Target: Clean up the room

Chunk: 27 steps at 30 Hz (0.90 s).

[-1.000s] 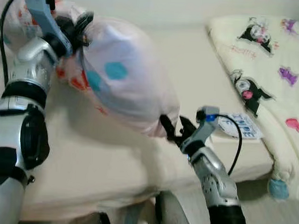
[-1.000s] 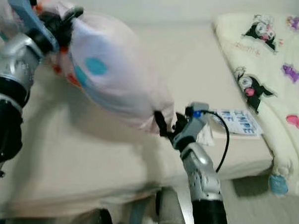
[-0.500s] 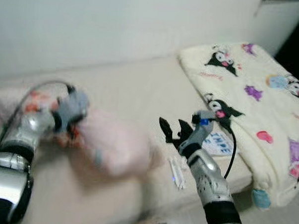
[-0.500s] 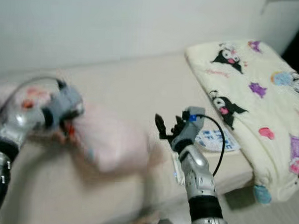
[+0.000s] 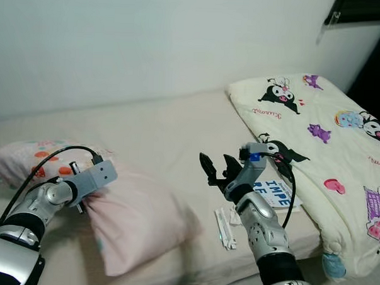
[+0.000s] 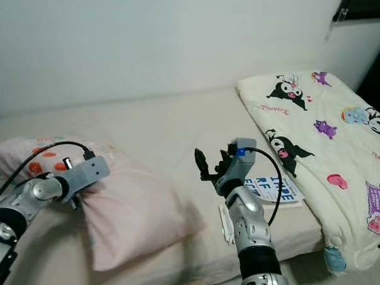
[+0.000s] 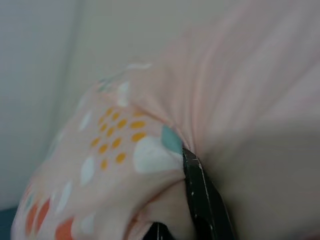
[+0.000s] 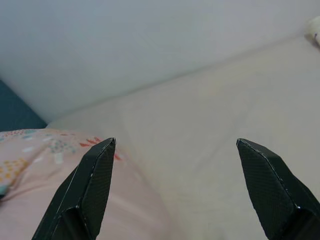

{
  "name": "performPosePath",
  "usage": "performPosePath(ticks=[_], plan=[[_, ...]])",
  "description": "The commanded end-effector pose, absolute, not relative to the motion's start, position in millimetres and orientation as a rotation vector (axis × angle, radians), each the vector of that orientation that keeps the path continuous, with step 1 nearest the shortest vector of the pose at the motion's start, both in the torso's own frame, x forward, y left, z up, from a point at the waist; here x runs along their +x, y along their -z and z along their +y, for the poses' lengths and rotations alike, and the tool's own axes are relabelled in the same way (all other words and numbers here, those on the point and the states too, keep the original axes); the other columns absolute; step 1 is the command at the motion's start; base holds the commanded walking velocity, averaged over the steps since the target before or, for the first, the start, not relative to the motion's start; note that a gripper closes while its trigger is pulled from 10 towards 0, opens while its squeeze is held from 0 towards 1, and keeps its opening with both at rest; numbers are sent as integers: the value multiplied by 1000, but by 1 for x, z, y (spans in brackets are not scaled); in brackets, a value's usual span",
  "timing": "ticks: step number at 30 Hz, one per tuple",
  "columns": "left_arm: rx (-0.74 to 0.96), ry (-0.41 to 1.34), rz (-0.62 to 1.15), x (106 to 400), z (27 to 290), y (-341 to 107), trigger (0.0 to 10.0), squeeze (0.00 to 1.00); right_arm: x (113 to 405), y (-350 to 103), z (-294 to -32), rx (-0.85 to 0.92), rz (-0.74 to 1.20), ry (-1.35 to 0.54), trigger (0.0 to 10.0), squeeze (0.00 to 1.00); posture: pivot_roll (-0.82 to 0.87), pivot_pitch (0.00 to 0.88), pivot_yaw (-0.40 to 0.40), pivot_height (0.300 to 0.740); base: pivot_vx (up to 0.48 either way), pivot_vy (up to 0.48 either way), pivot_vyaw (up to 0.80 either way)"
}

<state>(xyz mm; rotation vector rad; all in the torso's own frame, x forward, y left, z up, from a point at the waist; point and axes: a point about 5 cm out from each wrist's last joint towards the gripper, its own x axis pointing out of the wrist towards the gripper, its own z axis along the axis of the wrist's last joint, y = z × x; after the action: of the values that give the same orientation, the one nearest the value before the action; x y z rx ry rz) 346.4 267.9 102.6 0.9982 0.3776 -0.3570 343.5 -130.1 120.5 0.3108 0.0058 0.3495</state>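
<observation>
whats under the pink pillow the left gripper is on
The pink pillow lies on the beige mattress. The left gripper pinches its edge. Anything beneath is covered.

pink spotted pillow [image 5: 136,222], cartoon-print cream blanket [image 5: 329,142]

My head views are sharp and evenly lit by soft, bright room light, with no glare on the pale cream bed [image 5: 171,135]. The plain white wall [image 5: 150,40] darkens gently toward its top corners. The pink spotted pillow [image 5: 136,222] throws a faint shadow toward the bed's front edge. My left wrist view is dim and out of focus. In my right wrist view my right claw [image 8: 175,185] looks crisp, the bed behind hazy.
</observation>
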Motion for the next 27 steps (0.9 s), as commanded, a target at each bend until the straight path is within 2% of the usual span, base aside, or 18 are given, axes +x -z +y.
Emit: performPosePath(ticks=[1, 2, 3, 11, 12, 13, 17, 18, 19, 22, 24, 27], plan=[[1074, 277, 332, 354, 284, -129, 0, 0, 346, -122, -131, 326, -9, -337, 10000, 0, -141, 0, 64, 740, 0, 0, 0], [1074, 277, 332, 354, 284, -129, 0, 0, 346, -122, -131, 326, -9, -337, 10000, 0, -141, 0, 64, 740, 0, 0, 0], [1182, 238, 275, 363, 298, -167, 0, 0, 350, -125, -133, 333, -24, -319, 10000, 0, -134, 0, 63, 740, 0, 0, 0], [1247, 249, 193, 371, 302, -215, 0, 0, 354, -127, -132, 334, -31, -323, 10000, 0, -110, 0, 68, 740, 0, 0, 0], [1131, 320, 225, 370, 291, -193, 0, 0, 354, -126, -131, 336, -30, -326, 10000, 0, -103, 0, 71, 740, 0, 0, 0], [1131, 320, 225, 370, 291, -193, 0, 0, 354, -126, -131, 336, -30, -326, 10000, 0, -103, 0, 71, 740, 0, 0, 0], [928, 425, 397, 354, 271, -123, 0, 0, 352, -121, -125, 327, -12, -341, 10000, 0, -107, 0, 78, 740, 0, 0, 0], [800, 409, 453, 345, 265, -99, 0, 0, 351, -120, -124, 327, -12, -346, 10000, 0, -117, 0, 78, 740, 0, 0, 0], [800, 409, 453, 345, 265, -99, 0, 0, 351, -120, -124, 327, -12, -346, 10000, 0, -117, 0, 78, 740, 0, 0, 0], [472, 308, 594, 321, 255, -49, 0, 0, 348, -116, -122, 324, -5, -357, 10000, 0, -115, 0, 69, 740, 0, 0, 0], [382, 251, 653, 308, 252, -30, 0, 0, 348, -114, -123, 319, 0, -358, 10000, 0, -116, 0, 67, 740, 0, 0, 0], [368, 237, 670, 304, 252, -25, 0, 0, 348, -113, -123, 318, 1, -357, 10000, 0, -116, 0, 67, 740, 0, 0, 0]])
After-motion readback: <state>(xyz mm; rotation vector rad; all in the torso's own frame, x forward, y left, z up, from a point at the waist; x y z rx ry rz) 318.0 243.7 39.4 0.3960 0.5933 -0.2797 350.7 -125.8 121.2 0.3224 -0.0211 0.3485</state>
